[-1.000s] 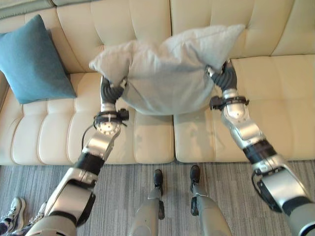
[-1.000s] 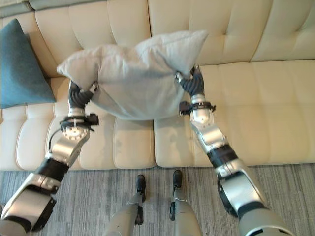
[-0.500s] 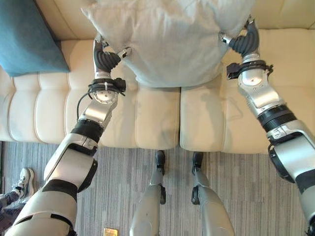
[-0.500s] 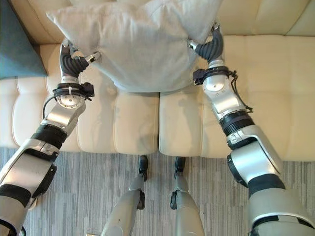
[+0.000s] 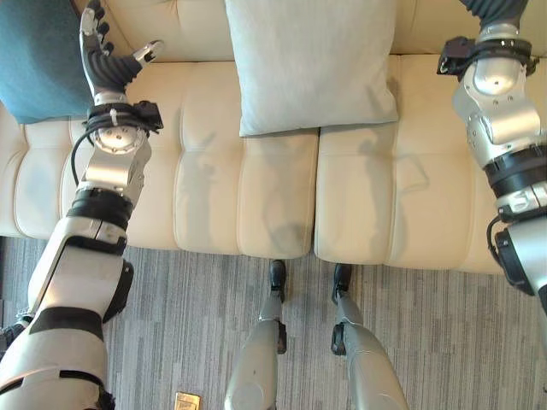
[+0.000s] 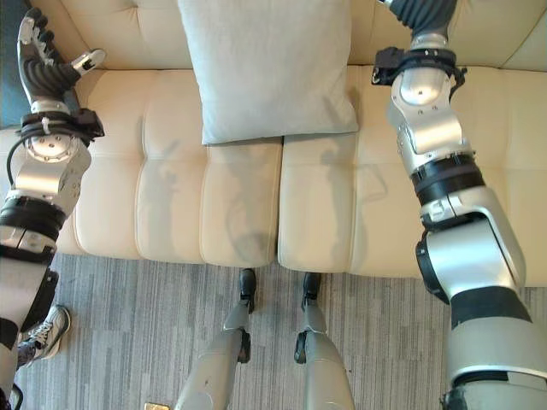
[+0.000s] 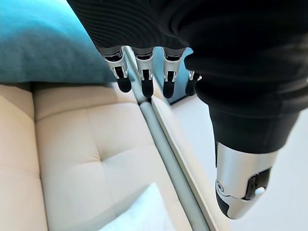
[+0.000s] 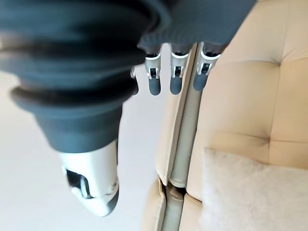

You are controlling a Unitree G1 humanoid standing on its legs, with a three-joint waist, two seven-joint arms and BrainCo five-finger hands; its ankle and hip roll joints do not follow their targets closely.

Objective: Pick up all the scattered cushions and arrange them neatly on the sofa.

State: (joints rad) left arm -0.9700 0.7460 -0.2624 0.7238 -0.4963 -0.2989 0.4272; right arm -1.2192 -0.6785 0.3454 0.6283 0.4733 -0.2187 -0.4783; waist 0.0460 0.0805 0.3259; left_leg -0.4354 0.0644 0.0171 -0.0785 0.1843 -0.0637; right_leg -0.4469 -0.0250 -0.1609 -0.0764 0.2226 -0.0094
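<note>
From the head cameras I see the grey cushion (image 5: 312,64) propped against the sofa (image 5: 214,205) back, the teal cushion (image 5: 34,60) beside its arm. Left hand (image 5: 107,55) spread, empty. Wrist cameras: right hand (image 8: 96,187) fingers straight (nothing held).

Looks like a living rm or lounge, home-type setting. Big cream tufted sofa (image 5: 214,171) is taking up most of the space w/ button-stitched seat panels & back. Pale grey cushion (image 5: 308,64) is leaning on the backrest, teal cushion (image 5: 34,60) is sitting at the left end. Grey striped carpet (image 5: 188,342) is running along the front of the sofa. Somebody's sneaker (image 6: 47,329) is poking in at floor level.
</note>
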